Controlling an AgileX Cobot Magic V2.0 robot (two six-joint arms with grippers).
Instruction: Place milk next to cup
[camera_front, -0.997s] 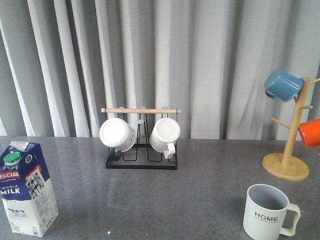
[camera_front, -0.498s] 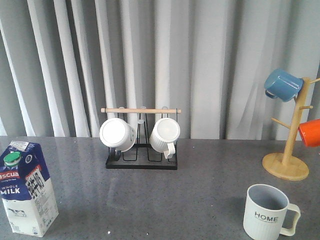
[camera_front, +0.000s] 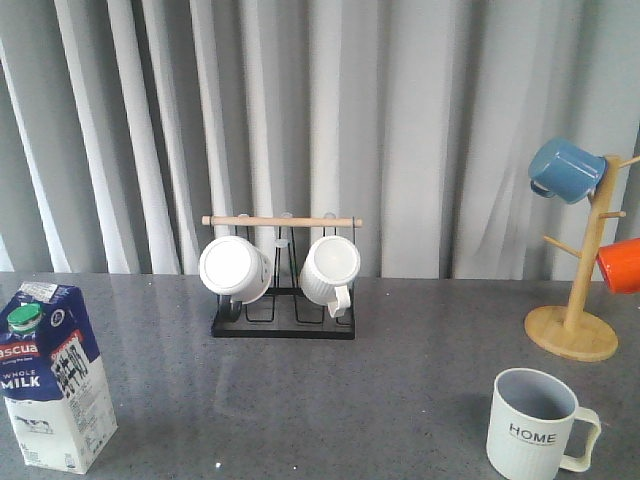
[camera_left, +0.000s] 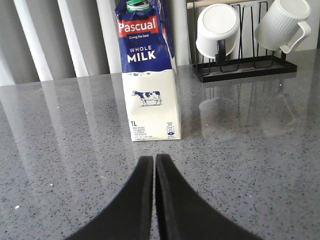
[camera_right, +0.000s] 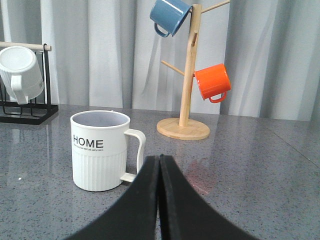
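Milk (camera_front: 56, 377) seen upright on desk (camera_front: 320, 400), well apart from cup (camera_front: 535, 425); both grippers' jaws pressed together, nothing held, grasp not yet begun.

- Bright, even, soft light; shadows faint.
- Glossy tabletop (camera_left: 260, 150) ahead of the left tool (camera_left: 154, 167) mirrors the rack (camera_left: 245, 70) and curtain.
- Sharp focus, no blur.

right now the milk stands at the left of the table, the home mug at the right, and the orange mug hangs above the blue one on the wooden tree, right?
Not quite: on the wooden tree the blue mug hangs above the orange mug, as the front view shows. The milk at the left and the HOME mug at the right are as you said.
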